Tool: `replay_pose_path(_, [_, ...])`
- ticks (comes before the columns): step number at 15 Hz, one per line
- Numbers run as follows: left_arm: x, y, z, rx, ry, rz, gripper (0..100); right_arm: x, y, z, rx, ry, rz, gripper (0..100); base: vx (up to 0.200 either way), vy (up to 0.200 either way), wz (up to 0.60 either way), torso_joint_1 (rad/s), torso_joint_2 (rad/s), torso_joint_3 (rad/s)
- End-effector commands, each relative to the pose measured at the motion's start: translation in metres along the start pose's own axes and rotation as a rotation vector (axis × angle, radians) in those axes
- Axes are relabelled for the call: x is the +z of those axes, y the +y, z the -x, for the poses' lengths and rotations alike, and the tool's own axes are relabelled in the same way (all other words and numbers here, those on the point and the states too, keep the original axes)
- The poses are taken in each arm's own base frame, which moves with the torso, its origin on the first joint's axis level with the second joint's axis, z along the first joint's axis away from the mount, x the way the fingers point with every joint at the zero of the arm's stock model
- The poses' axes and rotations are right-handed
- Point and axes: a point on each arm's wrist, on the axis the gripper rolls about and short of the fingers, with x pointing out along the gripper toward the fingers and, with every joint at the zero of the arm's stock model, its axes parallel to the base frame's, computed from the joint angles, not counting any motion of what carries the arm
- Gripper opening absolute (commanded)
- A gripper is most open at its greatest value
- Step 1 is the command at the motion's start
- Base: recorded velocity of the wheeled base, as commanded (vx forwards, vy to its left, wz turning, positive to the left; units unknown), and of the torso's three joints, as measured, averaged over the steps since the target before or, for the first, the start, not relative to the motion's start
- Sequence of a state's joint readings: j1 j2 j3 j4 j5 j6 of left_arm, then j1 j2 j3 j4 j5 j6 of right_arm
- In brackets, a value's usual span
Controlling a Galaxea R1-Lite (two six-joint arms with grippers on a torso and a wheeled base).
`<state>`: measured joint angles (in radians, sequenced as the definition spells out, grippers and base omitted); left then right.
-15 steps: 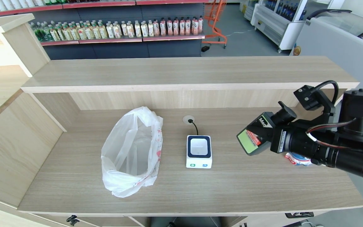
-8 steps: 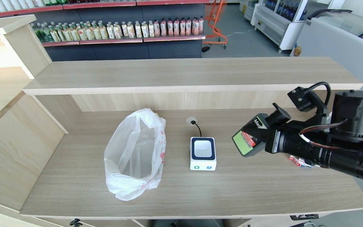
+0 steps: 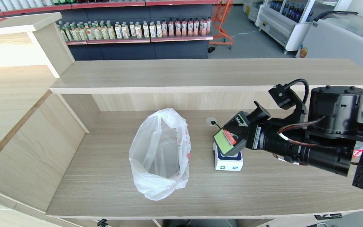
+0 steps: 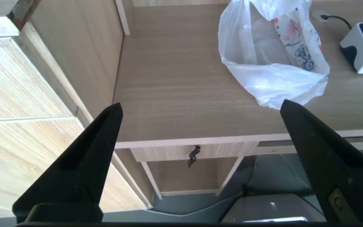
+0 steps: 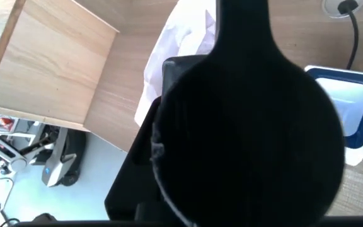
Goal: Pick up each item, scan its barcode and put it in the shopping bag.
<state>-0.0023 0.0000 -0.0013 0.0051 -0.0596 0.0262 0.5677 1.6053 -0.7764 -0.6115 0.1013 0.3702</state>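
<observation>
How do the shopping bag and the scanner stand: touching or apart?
Apart. In the head view a strip of bare counter lies between the shopping bag and the scanner.

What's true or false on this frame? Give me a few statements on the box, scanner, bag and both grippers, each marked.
1. The right gripper holds a dark box with a green face. True.
2. The box is inside the shopping bag. False: it is held in the air outside the bag and, in the head view, covers part of the scanner.
3. The shopping bag stands open on the counter, on the robot's left of the scanner. True.
4. The left gripper is shut on an item. False: it is wide open and holds nothing.
5. The scanner has no cable. False: a black cable runs from it to a hole in the counter.
</observation>
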Motion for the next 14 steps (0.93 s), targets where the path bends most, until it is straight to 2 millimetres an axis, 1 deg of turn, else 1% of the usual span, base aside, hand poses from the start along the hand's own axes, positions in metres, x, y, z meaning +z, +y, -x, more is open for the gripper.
replay_pose_path(1, [0.000,0.000,0.000,0.001,0.001,0.000,100,-0.010,-0.008,-0.035,-0.024,0.055,-0.037,0,0.000,0.000,0.00,0.000,0.00,0.000])
replay_pose_path(4, [0.000,0.000,0.000,0.001,-0.001,0.000,100,-0.026,-0.016,-0.065,-0.048,0.124,-0.081,0,0.000,0.000,0.00,0.000,0.00,0.000])
replay_pose_path(5, [0.000,0.000,0.000,0.001,-0.001,0.000,100,-0.029,-0.017,-0.071,-0.047,0.136,-0.082,0,0.000,0.000,0.00,0.000,0.00,0.000])
replay_pose_path(7, [0.000,0.000,0.000,0.001,0.001,0.000,100,-0.038,-0.021,-0.095,-0.031,0.168,-0.083,0,0.000,0.000,0.00,0.000,0.00,0.000])
replay_pose_path(8, [0.000,0.000,0.000,0.001,0.001,0.000,100,-0.042,-0.024,-0.107,-0.031,0.178,-0.065,0,0.000,0.000,0.00,0.000,0.00,0.000])
replay_pose_path(9, [0.000,0.000,0.000,0.001,0.001,0.000,100,-0.042,-0.026,-0.114,-0.028,0.172,-0.041,0,0.000,0.000,0.00,0.000,0.00,0.000])
replay_pose_path(10, [0.000,0.000,0.000,0.001,0.001,0.000,100,-0.047,-0.029,-0.129,-0.008,0.181,0.014,0,0.000,0.000,0.00,0.000,0.00,0.000])
replay_pose_path(12, [0.000,0.000,0.000,0.001,0.001,0.000,100,-0.060,-0.030,-0.142,0.073,0.231,0.072,0,0.000,0.000,0.00,0.000,0.00,0.000])
replay_pose_path(13, [0.000,0.000,0.000,0.001,-0.001,0.000,100,-0.064,-0.028,-0.147,0.090,0.240,0.098,0,0.000,0.000,0.00,0.000,0.00,0.000])
replay_pose_path(14, [0.000,0.000,0.000,0.001,0.001,0.000,100,-0.069,-0.023,-0.159,0.118,0.240,0.154,0,0.000,0.000,0.00,0.000,0.00,0.000])
